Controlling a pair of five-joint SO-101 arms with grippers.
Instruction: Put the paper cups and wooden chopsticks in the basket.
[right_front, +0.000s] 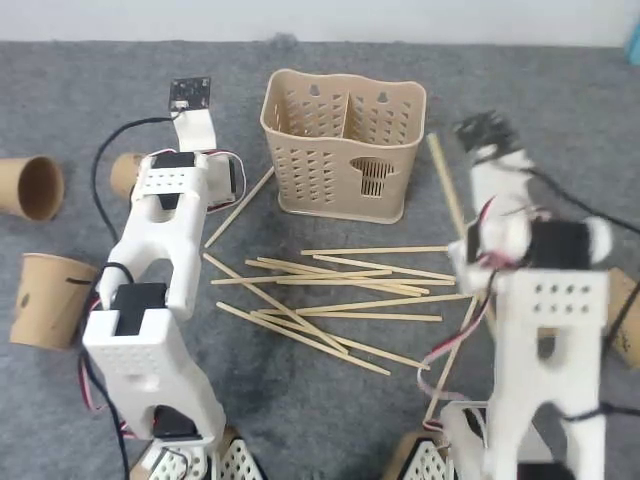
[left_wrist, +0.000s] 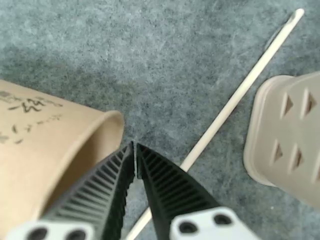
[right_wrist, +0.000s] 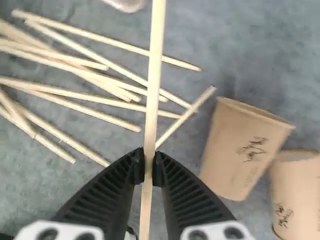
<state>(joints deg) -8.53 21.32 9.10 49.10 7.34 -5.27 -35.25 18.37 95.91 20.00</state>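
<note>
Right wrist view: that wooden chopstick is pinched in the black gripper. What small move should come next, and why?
Probably swing the right gripper toward the beige perforated plastic basket. Its jaws are shut on the long pale wooden chopstick, and the basket stands upright, open-topped, close by.

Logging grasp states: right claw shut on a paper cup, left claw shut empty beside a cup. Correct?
No. The right claw is shut on a wooden chopstick, not a cup, as the right wrist view shows. The left claw is shut empty beside a paper cup.
</note>
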